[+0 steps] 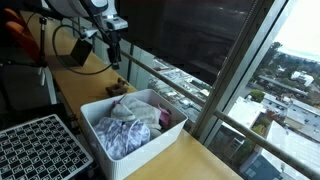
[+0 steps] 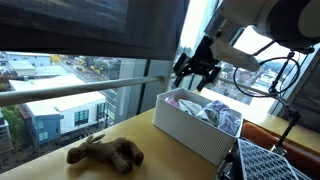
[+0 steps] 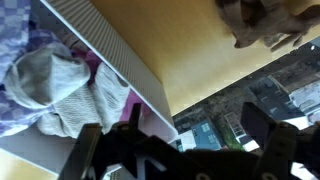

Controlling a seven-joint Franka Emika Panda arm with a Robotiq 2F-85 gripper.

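- white bin of cloths sits on the wooden table, one end close to the window; this is the thing nearest the gripper; also seen in an exterior view, cloths heaped inside, mixed white, pink and checked
- gripper moves in the air above the bin's window-side end, well clear of the rim; touching nothing
- fingers spread apart, nothing between them; wrist view shows this plainly, gripper with both fingers wide at the bottom of the picture
- wrist view looks down on the bin rim, crumpled cloths to one side, bare table to the other
- step in hand, as judged: an empty move over bin end and table, no contact made
- a drop from here calls for lining up first; the gripper sits about over the rim, so going straight down risks hitting the wall; cloths are soft and bunched, so a deep pinch on one fold
- brown plush toy lies on the table apart from the bin; top corner of the wrist view
- black-and-white checked board stands beside the bin's other end
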